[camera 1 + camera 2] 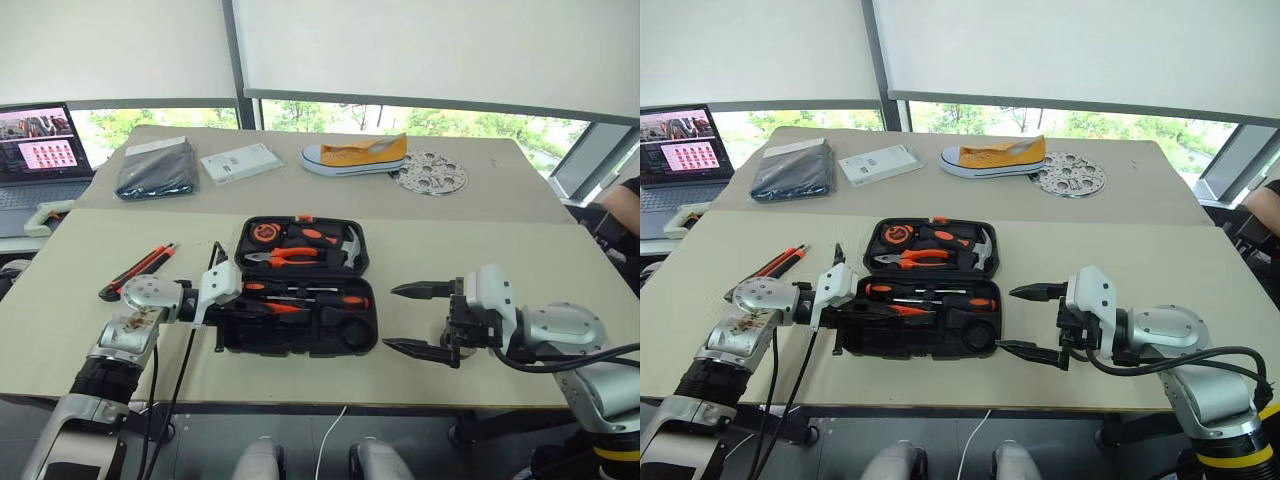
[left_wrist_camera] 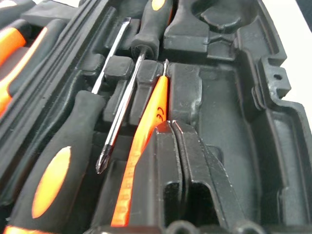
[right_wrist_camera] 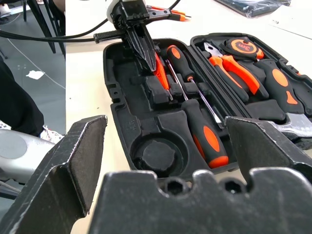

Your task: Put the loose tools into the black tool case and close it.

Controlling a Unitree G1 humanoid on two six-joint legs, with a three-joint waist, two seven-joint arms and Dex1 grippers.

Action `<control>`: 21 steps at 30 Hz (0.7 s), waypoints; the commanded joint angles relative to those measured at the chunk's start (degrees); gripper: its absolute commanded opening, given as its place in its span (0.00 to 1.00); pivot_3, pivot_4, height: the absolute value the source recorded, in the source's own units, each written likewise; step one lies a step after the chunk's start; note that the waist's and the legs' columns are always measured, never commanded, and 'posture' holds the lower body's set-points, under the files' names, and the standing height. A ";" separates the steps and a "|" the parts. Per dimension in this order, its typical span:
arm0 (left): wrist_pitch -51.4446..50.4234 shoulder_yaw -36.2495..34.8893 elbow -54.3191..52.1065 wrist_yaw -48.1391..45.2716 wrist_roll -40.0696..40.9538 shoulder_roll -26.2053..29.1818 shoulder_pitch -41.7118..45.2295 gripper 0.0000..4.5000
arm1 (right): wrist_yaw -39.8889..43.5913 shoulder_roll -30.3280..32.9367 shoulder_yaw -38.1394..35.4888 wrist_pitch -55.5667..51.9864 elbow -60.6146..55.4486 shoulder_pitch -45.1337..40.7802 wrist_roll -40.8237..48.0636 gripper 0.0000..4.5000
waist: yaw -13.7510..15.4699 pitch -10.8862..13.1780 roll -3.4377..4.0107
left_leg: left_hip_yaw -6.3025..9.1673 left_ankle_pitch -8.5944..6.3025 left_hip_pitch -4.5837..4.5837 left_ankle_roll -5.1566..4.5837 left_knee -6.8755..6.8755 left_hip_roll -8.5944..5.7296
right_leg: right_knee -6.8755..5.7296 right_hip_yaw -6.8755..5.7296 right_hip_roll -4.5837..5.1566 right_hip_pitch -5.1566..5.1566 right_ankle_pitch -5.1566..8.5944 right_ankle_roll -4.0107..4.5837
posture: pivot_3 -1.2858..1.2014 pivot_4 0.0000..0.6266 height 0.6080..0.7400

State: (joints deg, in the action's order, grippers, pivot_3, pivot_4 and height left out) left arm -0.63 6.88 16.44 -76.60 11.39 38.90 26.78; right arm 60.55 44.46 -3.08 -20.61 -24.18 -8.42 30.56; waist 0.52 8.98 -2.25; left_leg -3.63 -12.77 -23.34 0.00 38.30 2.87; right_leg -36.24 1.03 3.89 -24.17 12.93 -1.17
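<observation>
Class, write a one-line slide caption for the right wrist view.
Open right gripper faces the open black tool case, where the shut left gripper rests at the slim orange tester screwdriver.

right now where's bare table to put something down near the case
Bare table lies to the right of the case, around the open right gripper and out to the table's right edge, and in the strip between the case and the shoe. The left side is crowded: the shut left gripper sits in the case, and the knife lies just beyond.
</observation>
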 commanded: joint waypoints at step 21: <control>-4.42 1.31 3.05 6.52 -2.40 -2.15 1.20 0.01 | -1.96 -0.81 -1.40 -0.52 -2.18 0.72 2.97 1.00 | 0.07 -0.02 0.03 | 0.01 0.05 0.03 -0.06 0.51 0.05 | -0.50 0.03 -0.01 0.00 0.10 -0.28 | 0.52 0.24 1.00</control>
State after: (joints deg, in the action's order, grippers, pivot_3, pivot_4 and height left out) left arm -3.97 6.46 18.83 -70.66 11.34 36.23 28.21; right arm 58.63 43.65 -3.07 -21.41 -24.45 -7.93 32.69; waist 0.59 8.96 -2.22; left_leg -3.63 -12.73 -23.31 -0.06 38.80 2.92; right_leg -36.74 1.07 3.87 -24.18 13.03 -1.45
